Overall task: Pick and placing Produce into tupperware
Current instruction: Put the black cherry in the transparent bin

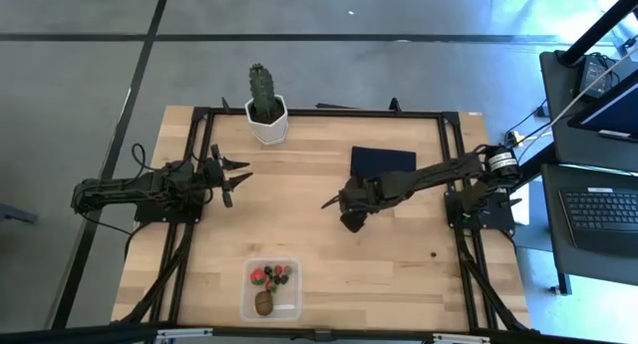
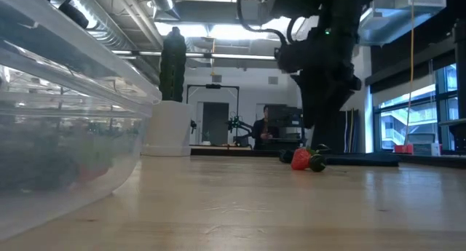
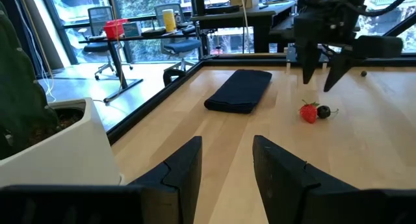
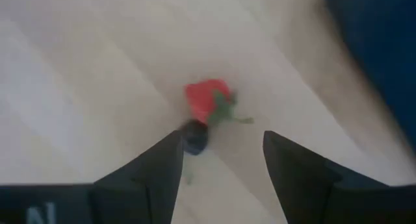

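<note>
Hovering my right tool (image 1: pixel 348 220) over the middle of the counter (image 1: pixel 399 274), I am at the pick-up step for one more piece of produce: a small red strawberry (image 4: pixel 208 99) with a dark berry (image 4: pixel 194 137) touching its side. In my right wrist view the fingers (image 4: pixel 149 165) stand apart with nothing between them, the berry lies just by the tip of one finger, and the strawberry sits a little beyond the gap, so the pair is ahead of the tool, not yet inside it. From the left wrist view the tool hangs above the fruit, clear of the counter. The navy cloth (image 1: pixel 383 162) lies near, on the far side. I judge the next move calls for a short shift forward to centre the strawberry between the fingers, then a descent and a close, taking care not to nudge the berry away. The tupperware (image 1: pixel 270 290) sits at the near edge of the counter, well apart from here, already holding red fruits, dark berries and the brown kiwi (image 1: pixel 263 303). My left tool (image 1: pixel 235 176) waits at the left side near the cactus (image 1: pixel 263 95), its fingers apart and empty.
</note>
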Motion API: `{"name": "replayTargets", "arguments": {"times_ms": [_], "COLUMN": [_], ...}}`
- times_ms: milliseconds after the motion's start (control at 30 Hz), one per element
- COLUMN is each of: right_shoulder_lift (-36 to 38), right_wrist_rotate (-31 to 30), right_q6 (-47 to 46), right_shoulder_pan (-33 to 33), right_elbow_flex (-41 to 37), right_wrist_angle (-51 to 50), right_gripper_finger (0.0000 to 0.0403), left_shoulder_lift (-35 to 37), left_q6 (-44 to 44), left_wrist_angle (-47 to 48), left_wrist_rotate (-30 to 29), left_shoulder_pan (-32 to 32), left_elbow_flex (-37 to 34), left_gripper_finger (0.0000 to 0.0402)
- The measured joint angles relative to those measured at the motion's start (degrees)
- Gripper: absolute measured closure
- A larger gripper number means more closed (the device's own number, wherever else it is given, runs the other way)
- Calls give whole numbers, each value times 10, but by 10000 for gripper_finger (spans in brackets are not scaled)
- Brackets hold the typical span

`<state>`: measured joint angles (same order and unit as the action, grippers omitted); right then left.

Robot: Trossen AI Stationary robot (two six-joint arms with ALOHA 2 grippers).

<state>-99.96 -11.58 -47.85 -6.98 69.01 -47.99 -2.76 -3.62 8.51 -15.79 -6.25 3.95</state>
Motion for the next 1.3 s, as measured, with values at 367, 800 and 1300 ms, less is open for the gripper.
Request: {"name": "replayTargets", "arguments": {"times_ms": [367, 800, 1300], "right_shoulder_lift": [-3, -43, -101], "right_wrist_rotate": [53, 74, 99], "right_q6": [-2, -38, -23], "right_shoulder_pan": [0, 0, 0], "right_elbow_flex": [4, 3, 3], "right_wrist_angle": [35, 24, 47], "right_gripper_finger": [189, 189, 189], "left_shoulder_lift": [0, 0, 0], "left_q6": [0, 0, -1], "left_wrist_angle": [0, 0, 0], "left_wrist_rotate": [0, 0, 0], "left_shoulder_pan": [0, 0, 0], "left_elbow_flex": [0, 0, 0], "left_gripper_finger": [272, 272, 272]}}
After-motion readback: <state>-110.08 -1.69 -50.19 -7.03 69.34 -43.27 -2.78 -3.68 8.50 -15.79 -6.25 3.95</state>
